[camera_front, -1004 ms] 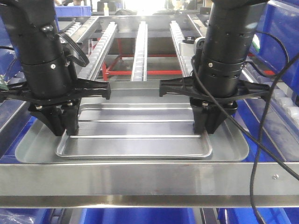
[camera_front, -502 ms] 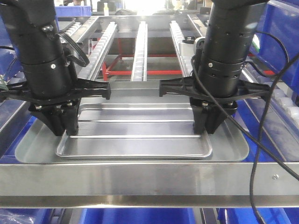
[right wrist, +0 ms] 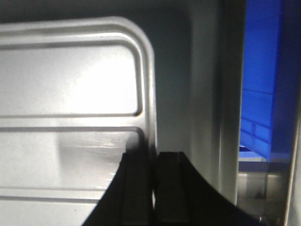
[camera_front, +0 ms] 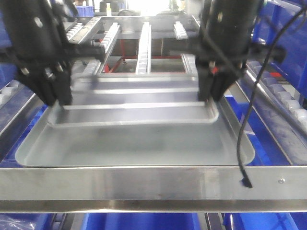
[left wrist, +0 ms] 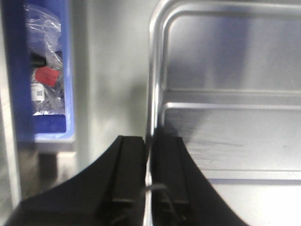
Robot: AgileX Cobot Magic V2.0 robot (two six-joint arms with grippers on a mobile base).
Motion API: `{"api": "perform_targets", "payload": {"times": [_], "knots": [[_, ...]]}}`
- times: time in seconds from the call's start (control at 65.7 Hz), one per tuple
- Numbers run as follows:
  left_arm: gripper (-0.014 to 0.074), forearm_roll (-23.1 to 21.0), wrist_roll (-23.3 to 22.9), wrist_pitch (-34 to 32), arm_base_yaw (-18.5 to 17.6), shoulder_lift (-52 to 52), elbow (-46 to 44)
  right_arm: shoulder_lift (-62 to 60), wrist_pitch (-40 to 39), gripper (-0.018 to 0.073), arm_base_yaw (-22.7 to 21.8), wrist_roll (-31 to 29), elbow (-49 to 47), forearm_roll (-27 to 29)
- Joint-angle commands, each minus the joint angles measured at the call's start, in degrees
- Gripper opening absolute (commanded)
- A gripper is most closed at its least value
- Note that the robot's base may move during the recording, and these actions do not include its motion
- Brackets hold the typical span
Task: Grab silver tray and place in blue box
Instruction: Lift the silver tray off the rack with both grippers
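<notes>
Awaiting its load, the blue box (right wrist: 261, 84) shows just beyond the metal rail (right wrist: 229, 94). Above the larger grey tray (camera_front: 134, 143), the silver tray (camera_front: 134, 114) appears lifted, its short rims pinched in the narrow left claw (left wrist: 149, 141) and right claw (right wrist: 154, 157). Next: a level, matched carry forward into the box.

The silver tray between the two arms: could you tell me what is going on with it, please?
Both arms are holding the silver tray together. The left gripper and the right gripper each have their fingers shut on the rim at one end. The tray hangs above the larger grey tray, apparently clear of it. It is not in a blue box yet; one shows off to the right.
</notes>
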Motion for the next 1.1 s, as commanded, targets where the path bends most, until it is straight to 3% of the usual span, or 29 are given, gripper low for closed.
{"api": "perform_targets", "payload": {"times": [0.0,0.183,0.304,0.578,0.7,0.867,1.08], "knots": [[-0.0007,-0.48,-0.5,1.21,-0.33,-4.87,-1.68,-5.6,-0.99,0.0057,1.42,1.1,-0.43,-1.39],[-0.0007,1.05,-5.23,0.69,-2.27,-10.32,3.67,-10.76,-2.04,0.0057,5.19,6.01,5.51,-3.57],[-0.0007,4.58,-10.27,0.67,-6.8,-14.9,9.54,-14.38,-2.08,0.0057,7.9,9.41,9.52,-6.17],[-0.0007,5.24,-19.27,2.38,-15.94,-22.67,16.58,-23.15,-1.6,0.0057,13.49,15.69,18.63,-7.93],[-0.0007,8.45,-23.97,4.02,-19.46,-24.7,18.39,-26.55,-1.31,0.0057,16.11,19.02,21.99,-9.1],[-0.0007,9.4,-24.61,4.88,-21.63,-24.91,18.48,-28.38,-1.0,0.0057,17.14,20.15,23.13,-10.17],[-0.0007,9.4,-24.61,4.88,-21.65,-24.91,18.48,-28.3,-1.0,0.0057,17.14,20.15,23.13,-10.11]]}}
